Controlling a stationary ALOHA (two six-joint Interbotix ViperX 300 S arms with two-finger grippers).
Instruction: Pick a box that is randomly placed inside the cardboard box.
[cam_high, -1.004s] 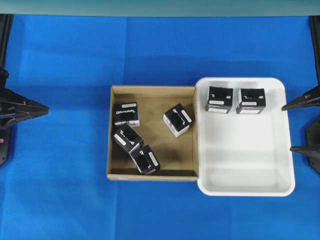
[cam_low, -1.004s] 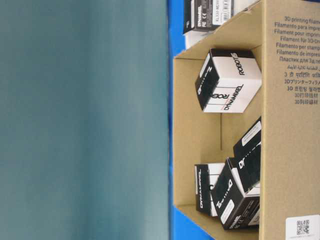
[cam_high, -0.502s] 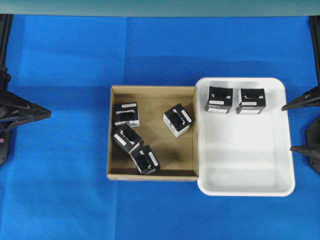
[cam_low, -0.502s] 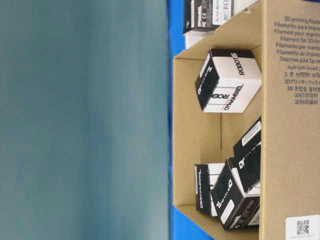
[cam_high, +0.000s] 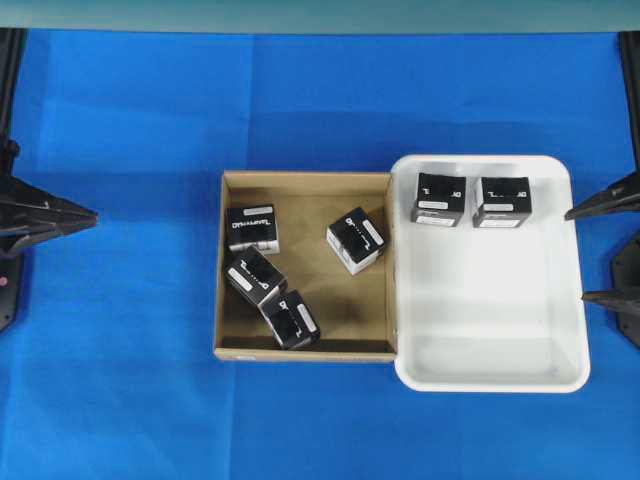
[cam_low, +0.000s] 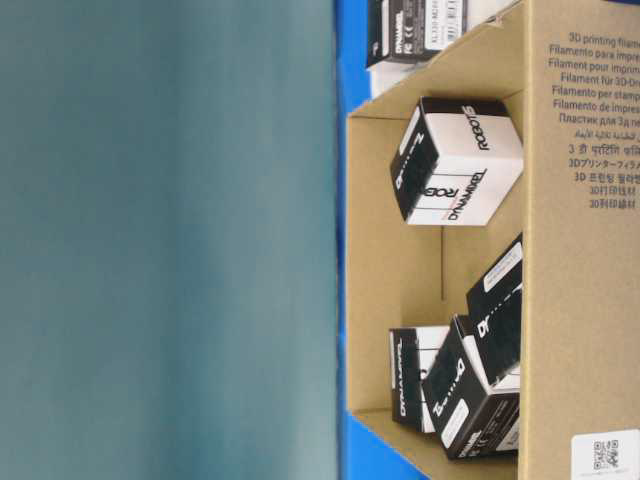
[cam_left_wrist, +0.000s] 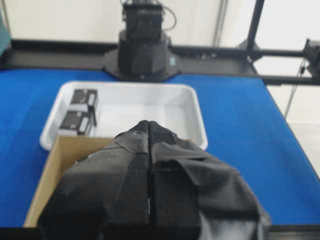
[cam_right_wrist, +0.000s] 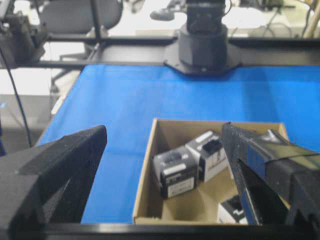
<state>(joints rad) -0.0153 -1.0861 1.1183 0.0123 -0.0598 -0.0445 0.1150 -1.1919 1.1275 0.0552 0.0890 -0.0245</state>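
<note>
Waiting at opposite table edges, both arms are sitting well apart from the work. L gripper is showing its fingers pressed flat together, nothing between them; R gripper is standing spread wide, also empty, its two padded fingers framing the scene in the R wrist view.

Between them, on the blue cloth, the carton is lying mid-table, w/ the white tray touching its R wall. Four black boxes are resting inside the carton: one alone near the tray-side wall, one upright near the L wall, and two tilted ones and crowding each other, apparently touching, toward the near L corner. Two more are standing side by side at the tray's far end.

Handling, as a judgement: the boxes are looking like light, stiff printed card, smooth-faced, so somewhat slippery but not fragile under a moderate squeeze. The lone box by the tray-side wall seems the easiest pick, having free floor on most sides. Its body is sitting turned at an angle, so the jaws would need rotating to meet two flat opposite faces, not corners. The huddled pair would be leaving poor room for a finger between them.
</note>
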